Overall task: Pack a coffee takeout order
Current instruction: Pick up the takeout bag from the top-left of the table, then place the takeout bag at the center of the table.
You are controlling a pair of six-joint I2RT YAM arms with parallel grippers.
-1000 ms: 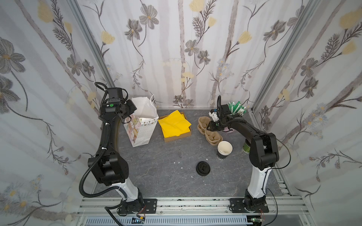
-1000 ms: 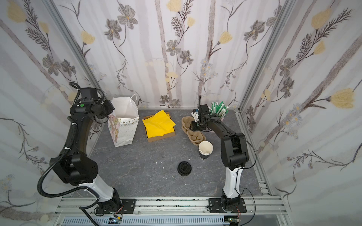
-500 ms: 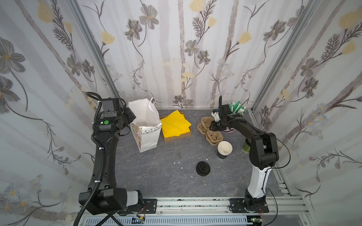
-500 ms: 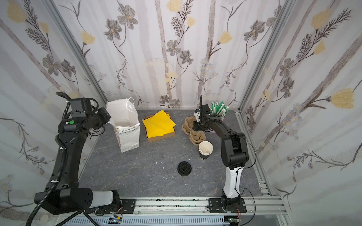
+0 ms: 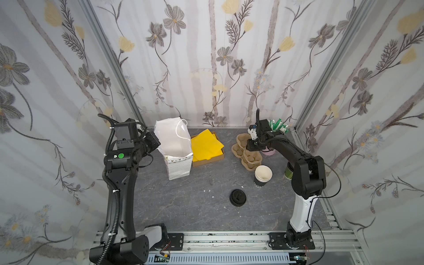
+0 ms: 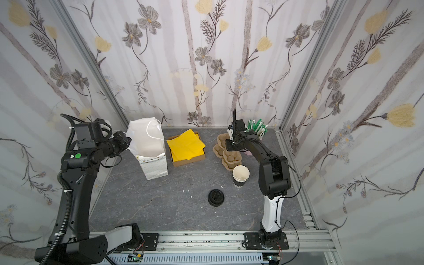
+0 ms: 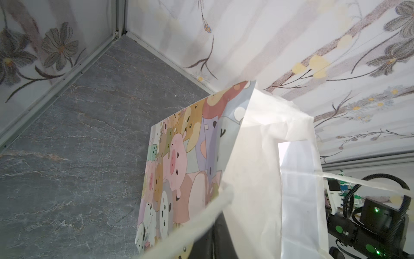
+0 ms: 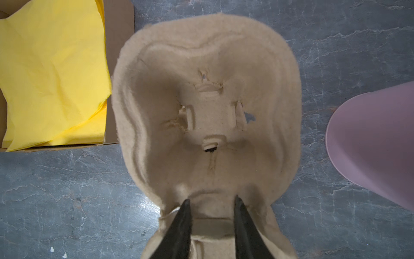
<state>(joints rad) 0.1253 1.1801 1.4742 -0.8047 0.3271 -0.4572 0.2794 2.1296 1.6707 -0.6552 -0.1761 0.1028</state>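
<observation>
A white paper bag (image 5: 175, 142) with cartoon animals on its outside (image 7: 179, 161) stands open at the back left. My left gripper (image 5: 157, 145) (image 7: 218, 226) is shut on the bag's left handle. Yellow napkins (image 5: 206, 144) (image 8: 51, 74) lie stacked in a flat cardboard tray (image 5: 207, 160). My right gripper (image 5: 250, 146) (image 8: 211, 200) points down into the brown pulp cup carrier (image 5: 246, 156) (image 8: 206, 107), shut on its middle ridge. Only a sliver of the green cup (image 5: 288, 172) shows behind the right arm; its lid is hidden.
Stacked black-walled cups (image 5: 263, 176) stand in front of the carrier. A loose black lid (image 5: 238, 197) lies on the grey floor. A pink cup (image 8: 376, 143) of green-and-white sticks (image 5: 278, 125) stands at the back right. Patterned walls close three sides.
My left arm has swung out toward the front left, drawing the bag to the right and toward the front. The right gripper has stayed on the carrier.
</observation>
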